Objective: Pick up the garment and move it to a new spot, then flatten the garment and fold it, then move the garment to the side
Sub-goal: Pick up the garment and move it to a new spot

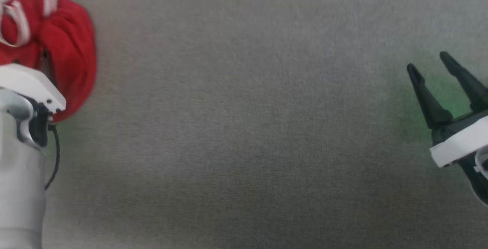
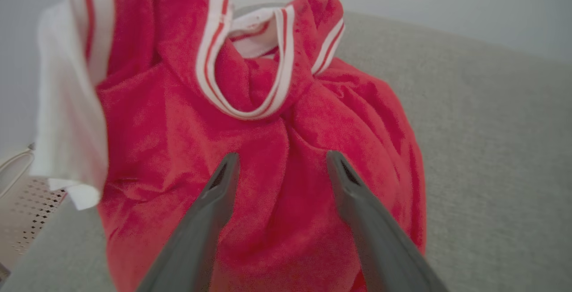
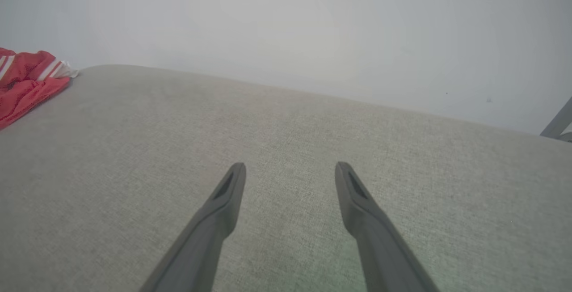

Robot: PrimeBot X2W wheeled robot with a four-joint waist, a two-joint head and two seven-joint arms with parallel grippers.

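While the garment (image 2: 268, 193), a crumpled red jersey-style shirt of thin fabric with a white sleeve and white-and-red striped trim, lies bunched in a heap on the grey woven cloth surface (image 1: 244, 127), the left gripper (image 2: 281, 162) hangs just in front of it. Its two long dark fingers are spread wide and point into the red folds below the striped collar loop. Whether the tips already touch the cloth cannot be told from the blurred views. The right gripper (image 1: 427, 62) waits well apart from the garment, on the side away from the left arm, its jaws likewise spread and holding nothing.

The step in hand looks like the first pick-up, and nothing is gripped yet. To do it well, the left gripper should probably push its fingers down around a thick ridge of red fabric near the middle of the garment rather than the loose white sleeve. A pinch on the sleeve alone would likely drag one thin layer and leave the bulk behind. The jaws should close fully before any lift, since such cloth slips easily. Lifting straight up from the garment's resting place, then carrying it toward the right gripper's side, would keep the heap from smearing along the grey surface.
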